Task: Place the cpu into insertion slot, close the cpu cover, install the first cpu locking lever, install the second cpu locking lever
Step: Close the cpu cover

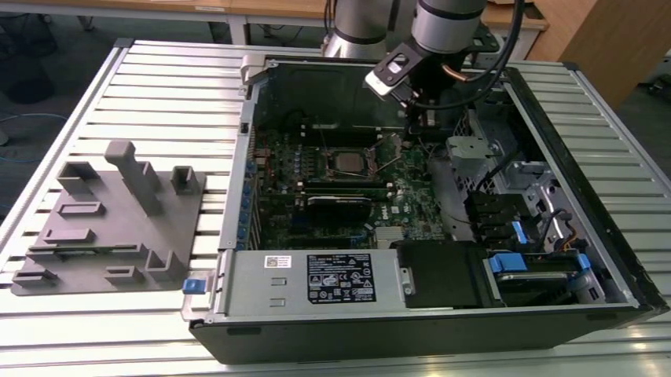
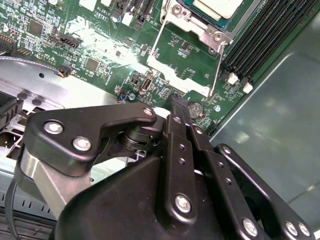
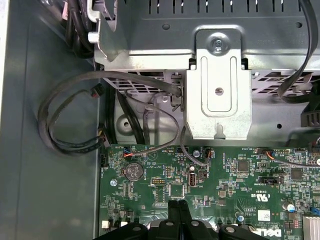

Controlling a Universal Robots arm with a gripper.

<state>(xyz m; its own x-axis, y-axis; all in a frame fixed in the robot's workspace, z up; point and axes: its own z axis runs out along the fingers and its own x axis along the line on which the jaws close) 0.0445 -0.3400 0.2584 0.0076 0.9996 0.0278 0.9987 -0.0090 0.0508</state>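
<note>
Hanging low inside the open computer case (image 1: 419, 334), the gripper (image 1: 416, 135) points down at the green motherboard (image 3: 225, 175). Its two black fingers (image 3: 173, 214) are pressed together, with only a thin seam between them in the first wrist view, and nothing is pinched there. Whether the tips touch the board I cannot tell.

The cpu (image 2: 217, 6) sits in the insertion slot (image 2: 197, 26) with its pale metal top bare, a short way beyond the fingertips in the second wrist view. In the exterior view the cpu (image 1: 344, 162) lies near the gripper, toward the exterior view's left.

The cpu cover (image 2: 180, 80) is swung open off the slot. Its silvery frame lies between the slot and the fingertips, and green board shows through the square cut-out. A thin metal rod (image 2: 219, 65) runs along one side of that frame.

A round coin battery (image 2: 195, 106) sits just beside the fingertips. Long black memory slots (image 2: 260, 35) run alongside the insertion slot, farther from the gripper. In the first wrist view, a folded metal bracket (image 3: 218, 95) and loops of grey cable (image 3: 60, 135) lie ahead of the fingertips, past the board's edge.

The case rests on a slatted metal table (image 1: 157, 78). Well apart from the gripper, toward the exterior view's left, a grey moulded fixture (image 1: 115, 228) lies on the slats.
</note>
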